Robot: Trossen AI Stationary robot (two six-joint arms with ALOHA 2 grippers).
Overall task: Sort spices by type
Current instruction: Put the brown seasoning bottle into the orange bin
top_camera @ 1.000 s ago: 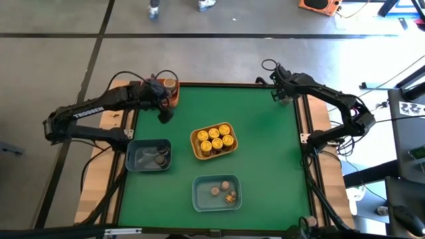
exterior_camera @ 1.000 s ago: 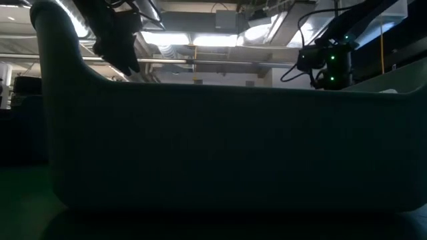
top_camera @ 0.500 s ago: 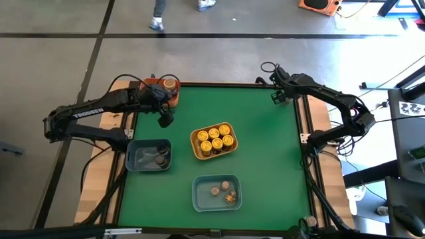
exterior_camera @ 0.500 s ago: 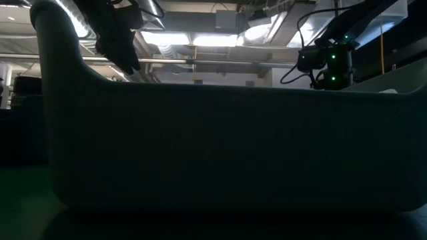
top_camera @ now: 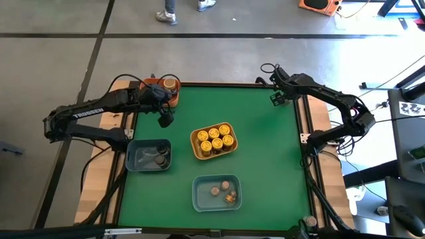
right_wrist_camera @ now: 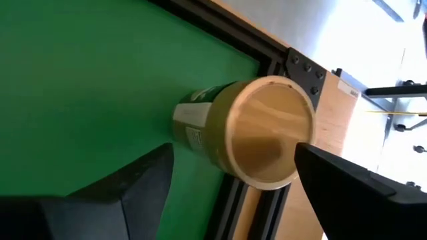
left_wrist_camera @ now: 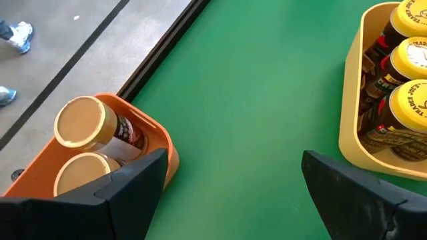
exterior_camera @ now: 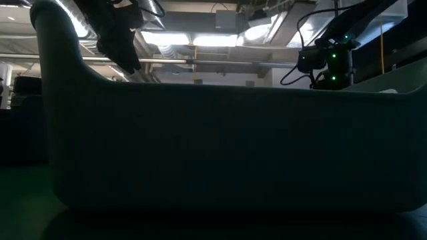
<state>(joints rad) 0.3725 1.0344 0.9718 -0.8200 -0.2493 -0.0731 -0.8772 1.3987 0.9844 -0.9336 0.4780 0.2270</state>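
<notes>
On the green table [top_camera: 265, 153] we found the spice jars spread over four trays and one lying loose; the yellow tray [top_camera: 214, 141] near the middle held six yellow-lidded jars [top_camera: 215, 139] standing upright in two rows, and the left wrist view showed three of them at the tray's edge; the orange tray [top_camera: 161, 92] sat at the far left corner with two tan-lidded jars [left_wrist_camera: 87, 124] in it, one just beside the other; the blue tray on the left [top_camera: 148, 155] held dark-lidded jars [top_camera: 160, 155], though we could not count them surely; the blue tray at the near side [top_camera: 217, 193] held a few jars, among them tan lids [top_camera: 225, 185] and one lying on its side. The left gripper [top_camera: 165, 117] hung over bare green felt just beside the orange tray, its fingers [left_wrist_camera: 127, 187] spread wide and pinching nothing. The right gripper [top_camera: 275, 97] hovered at the far right corner of the table, its fingers [right_wrist_camera: 133, 187] likewise spread apart, with a green-labelled jar with a tan lid [right_wrist_camera: 247, 130] lying on its side beyond them near the table's black frame; we could not tell whether either finger touched it. In the low view the wall of a tray [exterior_camera: 227, 147] filled nearly the whole picture, and both arms showed only above its rim.
</notes>
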